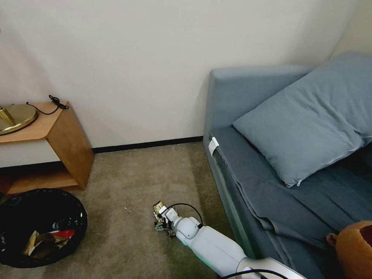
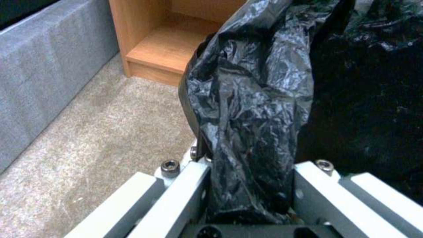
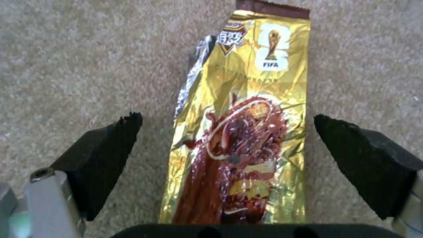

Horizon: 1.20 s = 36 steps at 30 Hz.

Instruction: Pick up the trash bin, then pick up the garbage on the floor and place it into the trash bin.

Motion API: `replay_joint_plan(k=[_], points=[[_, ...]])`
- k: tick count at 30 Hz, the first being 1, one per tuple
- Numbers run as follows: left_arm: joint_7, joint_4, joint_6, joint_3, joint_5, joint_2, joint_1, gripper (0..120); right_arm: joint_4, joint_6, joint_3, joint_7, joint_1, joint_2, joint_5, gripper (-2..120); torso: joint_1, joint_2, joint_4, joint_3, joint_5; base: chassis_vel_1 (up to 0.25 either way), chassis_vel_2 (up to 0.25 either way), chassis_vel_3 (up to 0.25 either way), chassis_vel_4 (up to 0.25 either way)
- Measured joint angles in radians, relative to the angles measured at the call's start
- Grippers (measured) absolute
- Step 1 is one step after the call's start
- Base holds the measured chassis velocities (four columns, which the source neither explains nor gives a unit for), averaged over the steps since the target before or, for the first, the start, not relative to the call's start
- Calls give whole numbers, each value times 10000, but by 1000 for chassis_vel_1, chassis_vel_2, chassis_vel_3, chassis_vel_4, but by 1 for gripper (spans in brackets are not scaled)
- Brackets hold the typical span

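The left end effector (image 2: 249,195) is clamped on the black bag of the trash bin (image 1: 40,226), at the left on the carpet. The right end effector (image 3: 227,145) is spread wide around the gold candy wrapper (image 3: 244,132) lying flat on the carpet.

plain cream wall (image 1: 155,58), black baseboard (image 1: 147,145). tan carpet (image 1: 135,182). wooden side table (image 1: 58,139) left; blue-grey sofa (image 1: 248,174) with pillow (image 1: 310,120) right.
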Motion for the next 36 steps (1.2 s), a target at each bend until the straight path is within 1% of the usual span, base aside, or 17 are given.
replay_joint_plan(k=[9, 11, 17, 19, 20, 21, 22, 24, 25, 26, 27, 28, 31, 32, 34, 35, 36], points=[[14, -14, -51, 3, -51, 19, 29, 3, -360, 187, 295, -234, -86, 149, -306, 98, 0, 0, -1, 0, 0, 0, 0, 0, 0], [22, -14, -77, 3, -63, 26, 53, 3, -535, 298, 425, -342, -103, 254, -460, 94, 0, 1, -3, -1, 0, 0, 0, 0, 0], [47, 0, -132, 0, -75, 30, 112, 3, -752, 407, 595, -477, -122, 382, -656, 90, -1, 1, -3, -2, 0, 0, 0, 0, 0], [55, 4, -157, -6, -81, 29, 139, 3, -805, 429, 652, -560, -145, 419, -708, 83, -1, 2, -4, -2, 0, 0, 0, 0, 0], [55, 4, -157, -6, -81, 29, 139, 3, -805, 429, 652, -560, -145, 419, -708, 83, -1, 2, -4, -2, 0, 0, 0, 0, 0], [61, 4, -162, -13, -85, 30, 152, 3, -830, 441, 679, -599, -159, 435, -738, 80, -1, 2, -5, -3, 0, 0, 0, 0, 0], [66, 4, -165, -23, -94, 29, 162, 3, -864, 460, 721, -642, -177, 453, -776, 76, -1, 3, -4, -3, 1, 0, 0, 0, 0], [67, 4, -168, -29, -97, 30, 163, 3, -883, 474, 747, -671, -193, 460, -791, 74, -1, 3, -3, -3, 3, 0, 0, 0, 0], [68, 4, -171, -35, -100, 29, 164, 3, -907, 492, 780, -707, -219, 465, -806, 69, -1, 4, -4, -4, 4, 0, 0, 0, 0], [68, 4, -171, -35, -100, 29, 164, 3, -907, 492, 780, -707, -219, 465, -806, 69, -1, 4, -4, -4, 4, 0, 0, 0, 0], [69, 4, -175, -38, -102, 30, 164, 3, -928, 514, 819, -757, -241, 467, -829, 64, -1, 4, -3, -3, 5, 0, 0, 0, 0], [69, 4, -175, -38, -102, 30, 164, 3, -928, 514, 819, -757, -241, 467, -829, 64, -1, 4, -3, -3, 5, 0, 0, 0, 0], [70, -7, -176, -39, -117, 31, 153, 3, -936, 534, 873, -831, -299, 470, -856, 53, -2, 5, -1, -3, 5, 0, 0, 0, 0], [70, -7, -176, -39, -117, 31, 153, 3, -936, 534, 873, -831, -299, 470, -856, 53, -2, 5, -1, -3, 5, 0, 0, 0, 0], [71, -17, -177, -42, -140, 34, 144, 3, -936, 535, 883, -860, -315, 471, -858, 44, -2, 5, 2, -2, 7, 0, 0, 0, 0], [71, -17, -177, -42, -140, 34, 144, 3, -936, 535, 883, -860, -315, 471, -858, 44, -2, 5, 2, -2, 7, 0, 0, 0, 0], [71, -17, -177, -47, -147, 35, 145, 3, -936, 536, 887, -866, -318, 471, -859, 42, -1, 3, 6, -2, 7, 0, 0, 0, 0]])
